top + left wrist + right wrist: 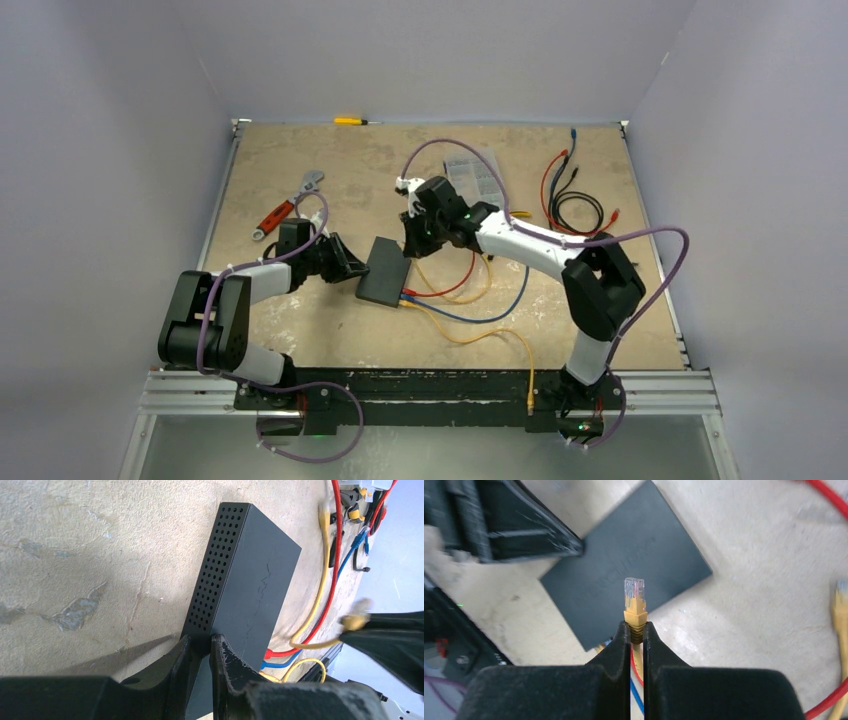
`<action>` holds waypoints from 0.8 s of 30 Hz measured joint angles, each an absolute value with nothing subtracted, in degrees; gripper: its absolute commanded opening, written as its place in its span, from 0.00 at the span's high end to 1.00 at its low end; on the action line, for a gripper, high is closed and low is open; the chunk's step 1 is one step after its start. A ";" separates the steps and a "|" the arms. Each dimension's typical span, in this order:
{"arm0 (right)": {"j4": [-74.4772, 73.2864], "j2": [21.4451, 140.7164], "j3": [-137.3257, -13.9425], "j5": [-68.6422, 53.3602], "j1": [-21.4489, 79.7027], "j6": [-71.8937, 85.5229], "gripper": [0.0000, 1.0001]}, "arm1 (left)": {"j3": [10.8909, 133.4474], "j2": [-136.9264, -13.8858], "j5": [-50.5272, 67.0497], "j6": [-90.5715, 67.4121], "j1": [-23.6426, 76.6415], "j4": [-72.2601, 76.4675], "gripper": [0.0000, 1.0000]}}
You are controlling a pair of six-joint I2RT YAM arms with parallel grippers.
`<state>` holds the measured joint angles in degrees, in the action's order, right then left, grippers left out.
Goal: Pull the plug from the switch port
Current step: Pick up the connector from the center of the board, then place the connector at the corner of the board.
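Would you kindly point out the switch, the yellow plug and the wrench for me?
switch (250,585), left wrist view, on its smooth top face.
yellow plug (635,614), right wrist view, on its yellow boot.
wrench (280,214), top external view, on its red handle.

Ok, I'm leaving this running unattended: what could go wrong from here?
The right jaws pinch the yellow plug only by its boot; it could slip or twist. The left jaws clamp one edge of the switch, which may pivot. The red cable and blue cable are plugged in; pulling away could snag them.
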<state>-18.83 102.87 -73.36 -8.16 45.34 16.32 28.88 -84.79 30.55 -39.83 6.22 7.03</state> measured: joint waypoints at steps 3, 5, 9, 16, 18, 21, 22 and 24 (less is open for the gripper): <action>-17.82 101.01 -75.35 -10.83 44.31 16.88 1.00 | 28.88 -84.79 30.55 -39.83 6.22 7.01 0.86; -16.82 99.44 -76.16 -13.10 43.46 17.30 1.00 | 28.91 -84.79 30.55 -39.83 6.22 7.01 0.86; -14.26 95.90 -77.14 -17.47 41.21 18.52 1.00 | 28.91 -84.79 30.55 -39.83 6.22 7.01 0.86; -11.49 92.71 -77.67 -24.14 36.03 20.14 1.00 | 28.93 -84.84 30.57 -39.81 6.22 7.01 0.86; -11.46 92.12 -77.67 -25.41 34.96 20.49 1.00 | 28.93 -84.86 30.63 -39.81 6.22 7.01 0.86; -11.35 90.80 -77.67 -26.61 33.85 20.62 1.00 | 28.93 -84.90 30.72 -39.79 6.13 7.03 0.86; -11.27 90.39 -77.67 -26.79 33.67 20.64 1.00 | 28.93 -84.93 30.76 -39.79 6.13 7.03 0.86; -11.05 89.32 -77.67 -26.98 33.56 20.75 1.00 | 28.93 -84.93 30.79 -39.79 6.13 7.03 0.86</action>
<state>-11.05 89.32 -77.67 -26.98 33.56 20.75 28.93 -84.93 30.79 -39.79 6.13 7.03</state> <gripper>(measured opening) 0.038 0.187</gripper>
